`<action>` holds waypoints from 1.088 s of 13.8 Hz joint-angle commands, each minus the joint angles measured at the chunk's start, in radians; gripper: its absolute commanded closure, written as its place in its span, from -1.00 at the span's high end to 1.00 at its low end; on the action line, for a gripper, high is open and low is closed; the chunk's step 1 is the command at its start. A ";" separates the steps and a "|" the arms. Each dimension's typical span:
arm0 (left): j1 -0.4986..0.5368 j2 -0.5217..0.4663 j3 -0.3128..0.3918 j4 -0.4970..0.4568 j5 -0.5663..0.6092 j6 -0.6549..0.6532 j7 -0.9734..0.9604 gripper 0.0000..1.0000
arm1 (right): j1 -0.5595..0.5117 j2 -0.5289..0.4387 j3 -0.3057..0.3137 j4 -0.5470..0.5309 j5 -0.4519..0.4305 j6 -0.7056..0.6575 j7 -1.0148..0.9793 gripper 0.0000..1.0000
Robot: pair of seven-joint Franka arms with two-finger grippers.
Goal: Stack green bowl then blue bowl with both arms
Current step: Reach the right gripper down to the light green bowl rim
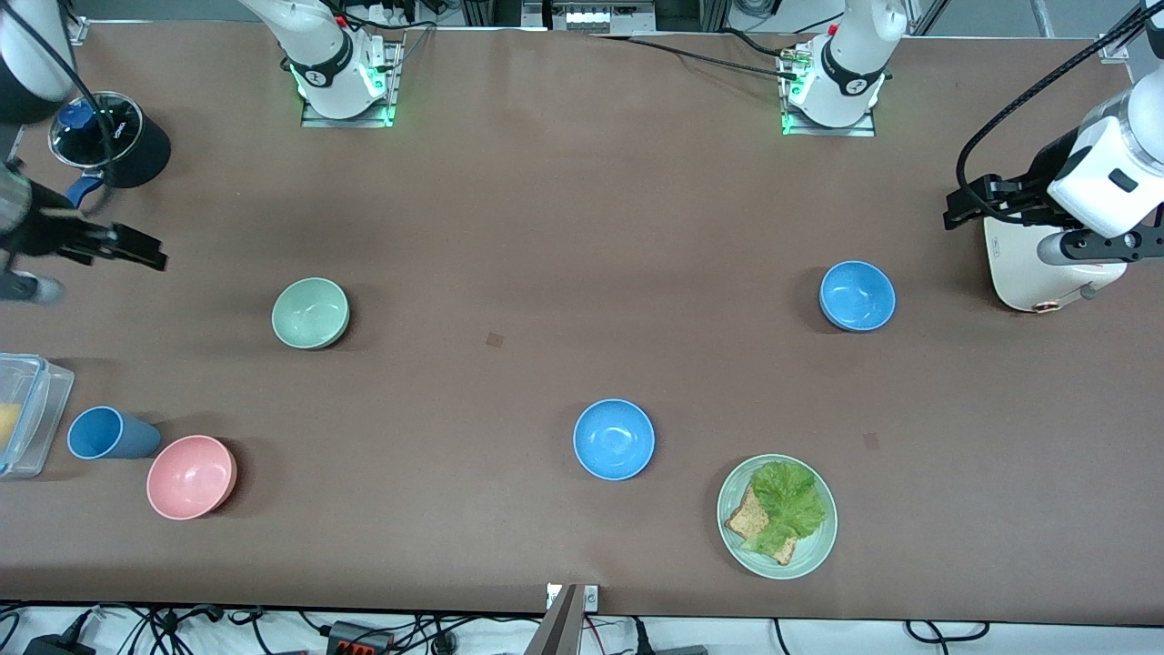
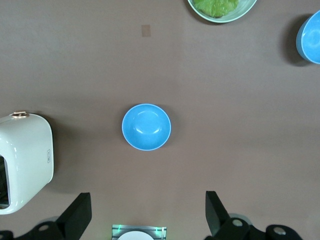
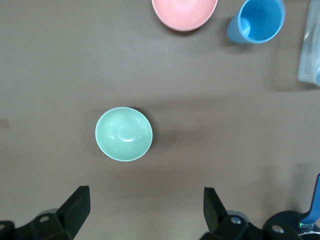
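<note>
The pale green bowl [image 1: 310, 313] stands upright toward the right arm's end of the table. It also shows in the right wrist view [image 3: 123, 134]. One blue bowl [image 1: 857, 296] stands toward the left arm's end and shows in the left wrist view [image 2: 146, 127]. A second blue bowl [image 1: 614, 438] stands nearer the front camera, mid-table [image 2: 310, 37]. My left gripper [image 1: 957, 211] is open and empty, up above the table near a white appliance; in its own view [image 2: 148, 210] the jaws stand wide apart. My right gripper [image 1: 145, 253] is open and empty above the table's right-arm end [image 3: 146, 207].
A white appliance [image 1: 1037, 273] stands at the left arm's end. A green plate [image 1: 800, 559] holds lettuce and bread near the front edge. A pink bowl [image 1: 191, 476], a blue cup [image 1: 109, 433], a clear container [image 1: 32, 414] and a dark lidded pot [image 1: 109, 136] are at the right arm's end.
</note>
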 commanded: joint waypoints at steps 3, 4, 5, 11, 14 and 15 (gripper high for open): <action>-0.002 -0.009 -0.002 0.001 -0.020 -0.016 -0.007 1.00 | 0.003 0.164 0.002 0.016 0.009 -0.006 0.001 1.00; -0.002 -0.009 -0.002 0.001 -0.020 -0.016 -0.007 1.00 | 0.006 0.201 0.002 0.010 0.009 -0.001 0.006 1.00; -0.002 -0.009 -0.002 0.001 -0.021 -0.016 -0.005 1.00 | 0.003 0.241 0.002 0.009 0.012 0.005 0.006 1.00; -0.002 -0.009 -0.002 0.001 -0.020 -0.018 -0.005 1.00 | 0.003 0.440 0.004 -0.001 0.015 0.130 0.006 1.00; -0.002 -0.008 -0.002 0.001 -0.020 -0.018 -0.004 1.00 | 0.003 0.476 0.004 -0.006 0.017 0.171 0.009 1.00; -0.002 -0.008 -0.002 0.001 -0.020 -0.016 -0.005 1.00 | 0.003 0.485 0.004 -0.009 0.018 0.171 0.009 0.94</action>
